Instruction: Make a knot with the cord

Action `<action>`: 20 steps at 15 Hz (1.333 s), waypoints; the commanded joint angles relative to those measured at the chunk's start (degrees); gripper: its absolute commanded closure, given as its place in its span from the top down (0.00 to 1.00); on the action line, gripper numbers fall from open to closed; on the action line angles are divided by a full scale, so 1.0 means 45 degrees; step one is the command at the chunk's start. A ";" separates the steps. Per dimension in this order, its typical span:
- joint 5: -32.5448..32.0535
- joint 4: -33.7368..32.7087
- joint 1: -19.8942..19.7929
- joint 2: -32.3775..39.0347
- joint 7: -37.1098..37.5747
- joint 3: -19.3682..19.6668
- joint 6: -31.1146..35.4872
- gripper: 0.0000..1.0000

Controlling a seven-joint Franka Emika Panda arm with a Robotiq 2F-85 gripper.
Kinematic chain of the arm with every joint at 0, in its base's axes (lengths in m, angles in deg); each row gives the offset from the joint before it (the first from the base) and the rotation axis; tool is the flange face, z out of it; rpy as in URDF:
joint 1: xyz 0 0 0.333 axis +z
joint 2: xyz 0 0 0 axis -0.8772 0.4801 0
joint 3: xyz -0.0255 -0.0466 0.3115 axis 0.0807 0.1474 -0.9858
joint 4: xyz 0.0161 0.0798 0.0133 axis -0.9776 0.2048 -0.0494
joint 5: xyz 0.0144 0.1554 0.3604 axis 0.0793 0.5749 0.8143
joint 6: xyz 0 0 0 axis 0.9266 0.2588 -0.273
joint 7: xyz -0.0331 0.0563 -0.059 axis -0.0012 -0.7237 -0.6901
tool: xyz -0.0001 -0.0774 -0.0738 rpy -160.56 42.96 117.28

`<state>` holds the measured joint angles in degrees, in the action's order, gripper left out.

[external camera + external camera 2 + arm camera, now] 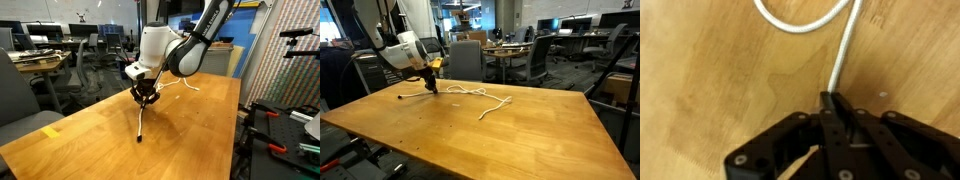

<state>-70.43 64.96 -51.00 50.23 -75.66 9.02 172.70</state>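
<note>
Your gripper (835,103) has its fingers brought together on the cord (843,55). In the wrist view the white line runs straight in between the fingertips (828,100), with no gap showing beside it. The hand sits low over the wooden table (90,140), close to its surface.

From the grip, the cord heads away from the fingers in a nearly straight run, then bends into a rounded loop at the top of the wrist view.

In an exterior view the cord (470,94) lies with its long axis across the tabletop (520,140). One short stretch sticks out past the gripper (428,87) toward the table's edge. The rest trails the opposite way through a loose tangle of curves, and a final leg angles toward the camera side.

In an exterior view that short stretch (140,125) points from the gripper (146,97) toward the near corner of the table. The rest lies beyond the arm, toward the table's far end. All of it appears to rest flat on the wood, though at the grip itself you cannot tell whether it is lifted.

Nothing else lies on the wood near the cord. A grey office chair (467,55) stands just behind the table's far edge, well apart from the cord. More desks and chairs sit further back.
</note>
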 commanded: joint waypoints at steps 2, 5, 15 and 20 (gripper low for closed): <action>-0.0007 -0.1184 0.0290 0.0425 0.0054 0.0209 -0.0638 0.08; -0.0157 -0.1518 0.0471 0.0392 0.0273 0.0420 -0.0728 0.09; 0.3041 0.1164 -0.0161 -0.2869 -0.1054 -0.3400 -0.1244 0.08; 0.5679 0.1233 0.0304 -0.4007 -0.0879 -0.4737 -0.2491 0.08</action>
<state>-50.31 69.46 -49.96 36.19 -78.46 -10.87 164.09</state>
